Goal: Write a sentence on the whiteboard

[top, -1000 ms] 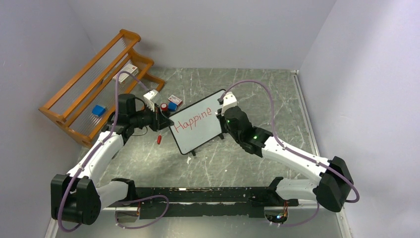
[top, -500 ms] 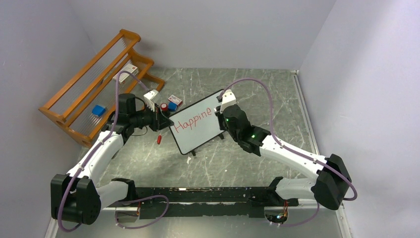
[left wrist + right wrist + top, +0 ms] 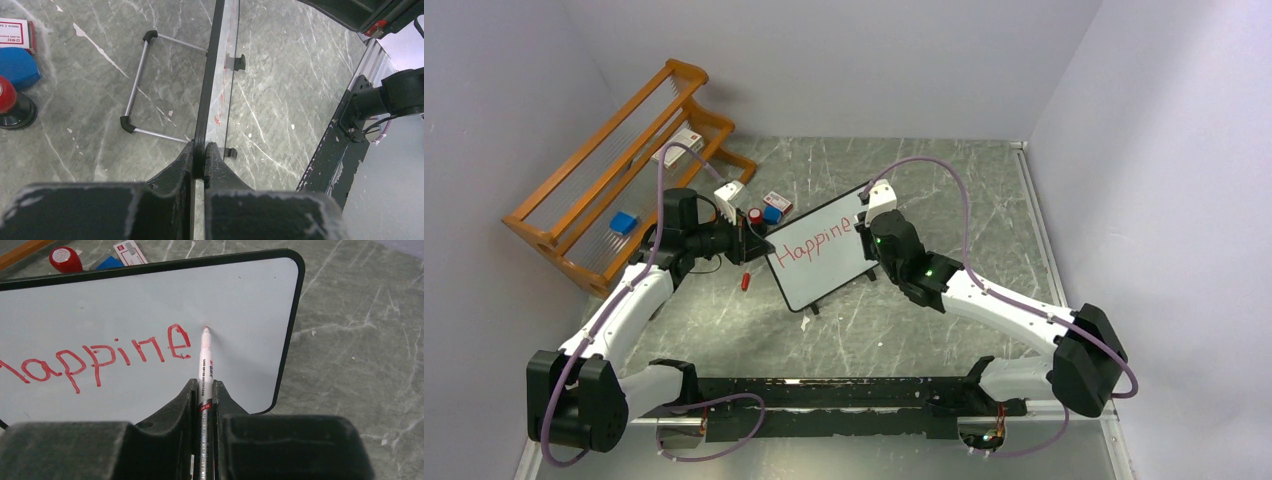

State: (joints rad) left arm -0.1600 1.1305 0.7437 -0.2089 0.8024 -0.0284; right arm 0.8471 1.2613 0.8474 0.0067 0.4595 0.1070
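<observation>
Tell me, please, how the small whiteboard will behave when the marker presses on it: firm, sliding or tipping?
Probably stiff: the whiteboard shows no bend at the marker tip. It looks thin and light on a wire stand, so alone it might tip or slide. The left gripper clamps its edge, which should steady it.

This is looking like a robotics lab test cell: plain pale walls [image 3: 844, 60] are boxing in a grey marbled surface [image 3: 894, 330], while the left arm [image 3: 624, 310] and right arm [image 3: 1014, 315] are sitting bolted to a black rail [image 3: 844, 392], purple cables [image 3: 944, 165] looping off them.
</observation>
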